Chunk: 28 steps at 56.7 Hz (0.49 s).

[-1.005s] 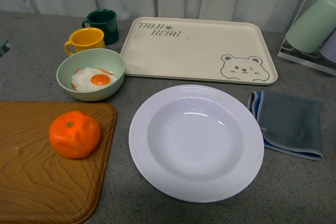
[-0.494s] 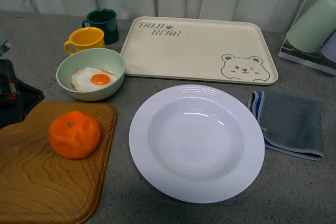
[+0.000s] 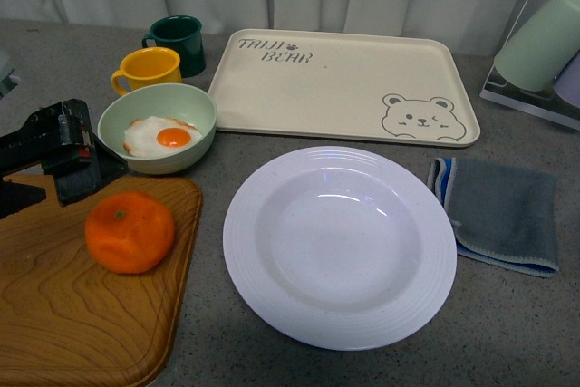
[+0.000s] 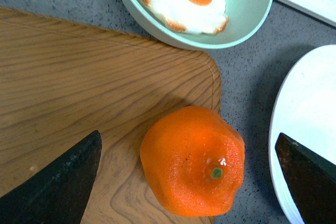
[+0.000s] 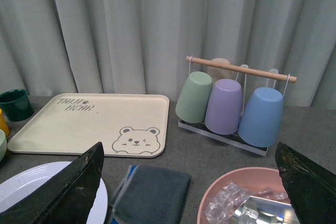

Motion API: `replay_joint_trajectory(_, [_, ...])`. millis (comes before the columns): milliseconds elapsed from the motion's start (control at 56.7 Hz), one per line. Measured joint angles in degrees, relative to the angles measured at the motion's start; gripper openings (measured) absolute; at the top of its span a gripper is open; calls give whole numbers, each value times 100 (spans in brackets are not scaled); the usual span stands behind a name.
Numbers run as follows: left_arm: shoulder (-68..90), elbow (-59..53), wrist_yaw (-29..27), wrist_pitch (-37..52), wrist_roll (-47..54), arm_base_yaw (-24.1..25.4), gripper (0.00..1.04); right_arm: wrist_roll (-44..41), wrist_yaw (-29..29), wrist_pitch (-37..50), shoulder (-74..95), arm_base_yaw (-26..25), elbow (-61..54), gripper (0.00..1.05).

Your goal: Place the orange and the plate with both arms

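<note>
- front view: orange [image 3: 130, 232] sits on a wooden cutting board [image 3: 63, 314], near the board's far right corner, stem dot up.
- plate [image 3: 339, 246] lies flat on the grey table [image 3: 507, 333], just right of the board, apart from the orange; nothing in it.
- left gripper [image 3: 71, 159] comes in from the left edge, over the board's far edge, between the orange and a pale green bowl [image 3: 201, 106]; not touching the orange.
- left wrist view: the two black fingers [image 4: 58, 187] stand wide apart with the orange between them and a clear gap on each side; gripper spread open, holding nothing.
- bowl holds a fried egg [image 3: 161, 136] and stands just beyond the board.
- yellow mug [image 3: 148, 68] and dark green mug [image 3: 178, 41] stand behind the bowl.
- beige bear tray [image 3: 344, 79] lies beyond the plate, bare.
- grey folded cloth [image 3: 498, 213] lies right of the plate.
- right wrist view: right gripper [image 5: 189, 148] has its fingers [image 5: 68, 187] far apart at the frame sides, nothing between them; open and empty, not in the front view.
- same view: rack [image 5: 220, 129] with green, purple and blue cups hung upside down; pink bowl [image 5: 220, 187] with clear ice-like pieces near the camera.
</note>
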Motion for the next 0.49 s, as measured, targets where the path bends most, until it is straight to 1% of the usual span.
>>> replay_joint_trajectory(106, [136,15,234,-90,74,-72,98,0,2,0,0,0,0,95])
replay_joint_trajectory(194, [240,72,273,-149,127,-116,98,0,0,0,0,0,0,95])
replay_joint_trajectory(388, [647,208,173,-133,210,-144,98,0,0,0,0,0,0,95])
replay_joint_trajectory(405, [688,208,179,-85,208,-142,96,0,2,0,0,0,0,95])
replay_joint_trajectory(423, [723,219,166,-66,203,-140,91,0,0,0,0,0,0,95])
replay_joint_trajectory(494, [752,223,221,-66,197,-133,80,0,0,0,0,0,0,95])
